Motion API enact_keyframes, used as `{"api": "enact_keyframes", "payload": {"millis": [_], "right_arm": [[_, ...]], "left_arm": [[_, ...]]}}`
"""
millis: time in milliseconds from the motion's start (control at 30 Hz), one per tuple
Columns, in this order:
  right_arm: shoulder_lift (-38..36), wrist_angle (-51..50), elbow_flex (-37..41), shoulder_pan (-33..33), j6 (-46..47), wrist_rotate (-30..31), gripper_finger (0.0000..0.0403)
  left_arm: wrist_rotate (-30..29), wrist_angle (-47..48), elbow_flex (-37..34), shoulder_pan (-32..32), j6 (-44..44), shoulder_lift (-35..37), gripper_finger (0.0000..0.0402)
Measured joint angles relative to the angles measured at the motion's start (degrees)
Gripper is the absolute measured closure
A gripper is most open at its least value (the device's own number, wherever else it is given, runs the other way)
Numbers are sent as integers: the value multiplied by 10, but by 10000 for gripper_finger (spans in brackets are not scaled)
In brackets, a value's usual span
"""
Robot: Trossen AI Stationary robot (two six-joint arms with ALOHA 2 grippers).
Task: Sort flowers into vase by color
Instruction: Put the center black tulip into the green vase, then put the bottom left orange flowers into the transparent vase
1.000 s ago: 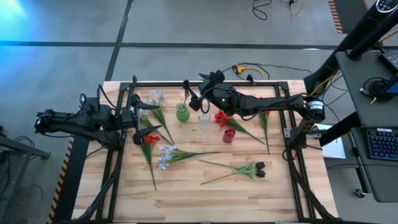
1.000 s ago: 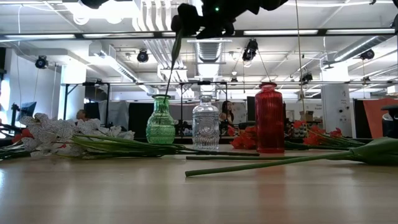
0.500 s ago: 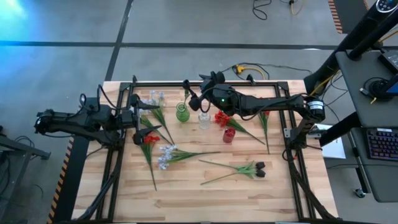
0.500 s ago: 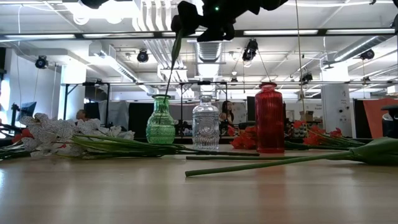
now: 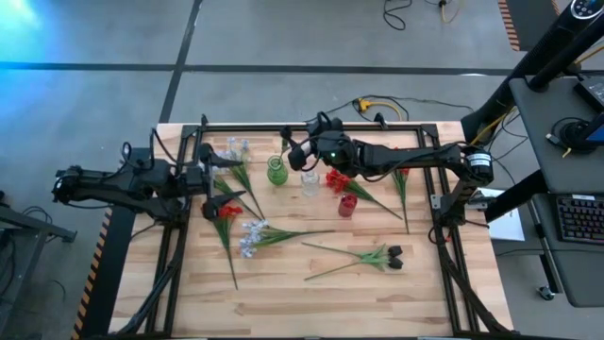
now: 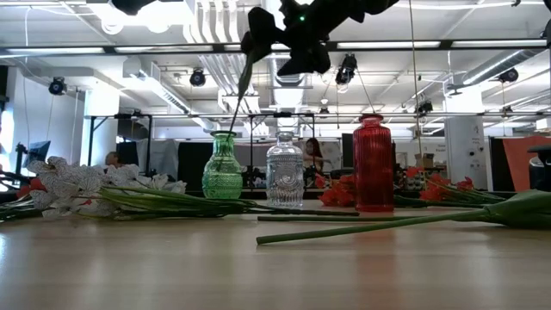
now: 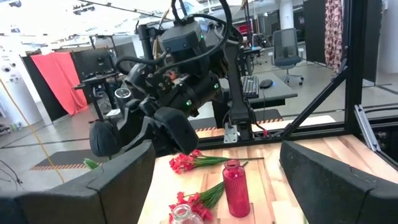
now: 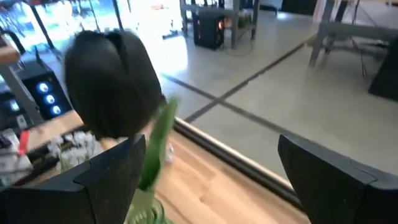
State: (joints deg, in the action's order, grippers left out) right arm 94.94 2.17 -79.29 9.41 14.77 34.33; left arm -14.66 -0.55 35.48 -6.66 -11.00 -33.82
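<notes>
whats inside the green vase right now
One green stem stands in the green vase, leaning and rising to a dark bud by the right gripper, whose fingers are apart. The stem's lower end is hidden behind the textured glass. No other flower is inside.

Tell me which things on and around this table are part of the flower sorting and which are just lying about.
Part of the job:
- green vase, dark bud's stem in it
- clear vase
- red vase
- red flowers
- blue-white flowers
- dark-bud flowers

Just lying about:
- yellow cable at the table's far edge
- keyboard on the side desk
</notes>
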Motion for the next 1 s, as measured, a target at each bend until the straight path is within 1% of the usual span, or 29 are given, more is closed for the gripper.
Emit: {"api": "enact_keyframes", "payload": {"millis": [100,367,433,567,833,1000], "right_arm": [[0,-22,0,0,20,2,44],[0,-37,0,0,17,3,44],[0,-43,0,0,7,7,44],[0,-49,0,0,-18,46,44],[-1,-49,0,0,-32,47,44],[-15,-56,0,0,-39,46,44]], "left_arm": [[0,0,0,0,0,-6,74],[0,-1,0,0,0,-18,74],[0,-4,0,0,0,-17,74],[0,-5,2,0,1,-17,74],[0,-5,2,0,1,-17,74],[0,-5,2,0,1,-17,74]]}}
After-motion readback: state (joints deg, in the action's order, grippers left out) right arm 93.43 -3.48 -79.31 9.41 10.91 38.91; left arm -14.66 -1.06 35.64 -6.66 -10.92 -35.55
